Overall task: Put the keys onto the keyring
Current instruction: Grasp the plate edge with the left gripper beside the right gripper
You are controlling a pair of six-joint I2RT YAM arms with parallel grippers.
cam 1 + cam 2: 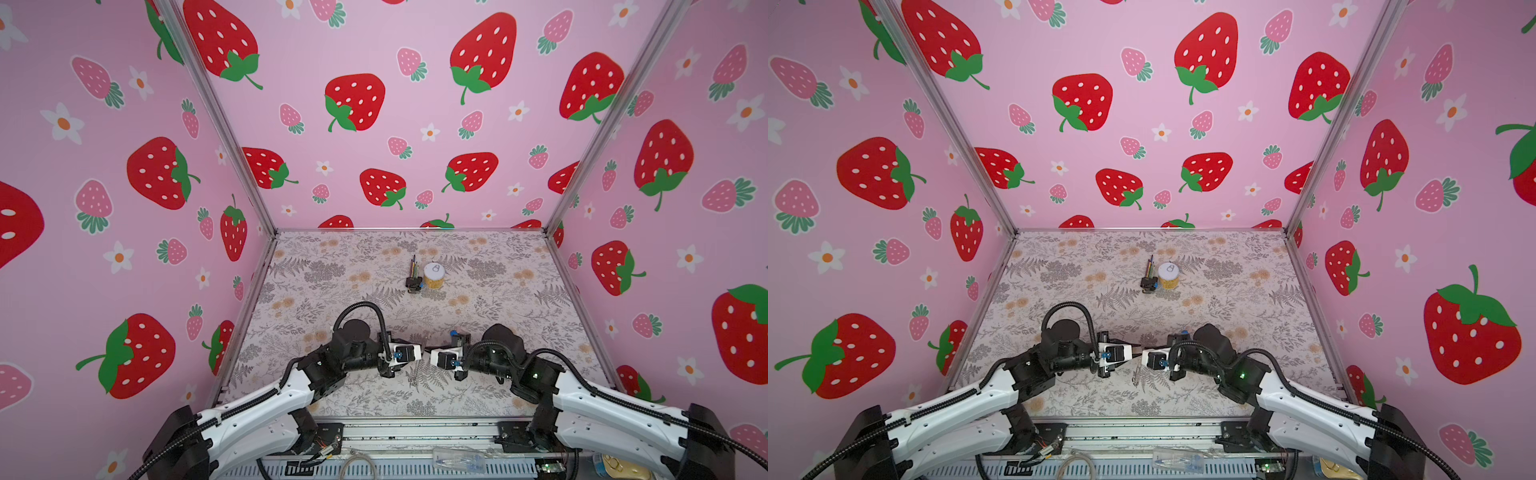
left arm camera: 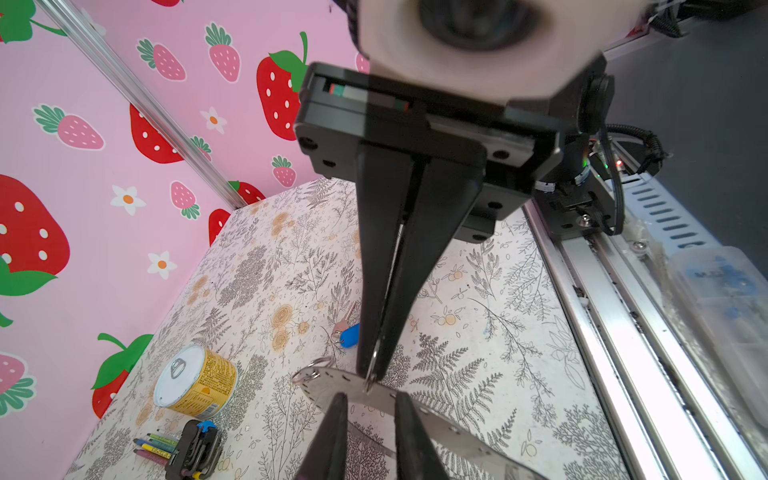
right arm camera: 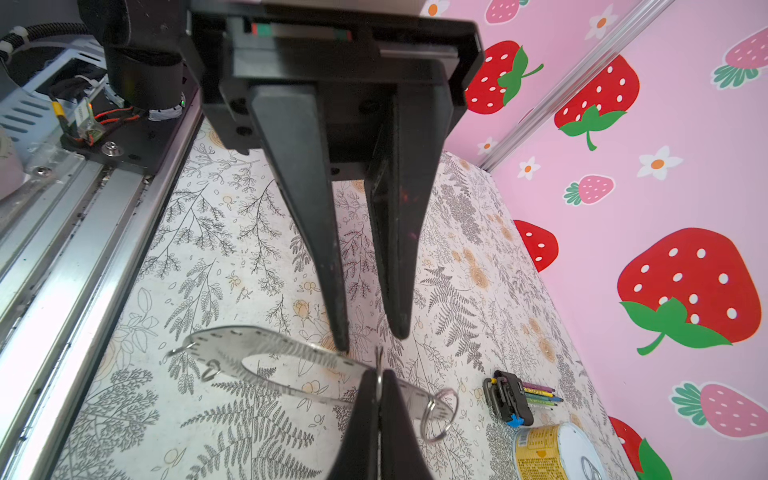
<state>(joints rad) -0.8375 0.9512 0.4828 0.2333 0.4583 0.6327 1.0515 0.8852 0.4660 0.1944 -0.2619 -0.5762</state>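
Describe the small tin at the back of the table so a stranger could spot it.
On the floral-patterned table, look to the far middle. There stands a small round yellow metal can with a white pull-tab lid, close beside a black clip of coloured sticks. The can alone is round, yellow and white-topped.

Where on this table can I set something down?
Free: the table's left and right margins and far corners. Crowded: the near middle, where left gripper holds the keyring, right gripper pinches its small ring, keys beside; can and clip behind.
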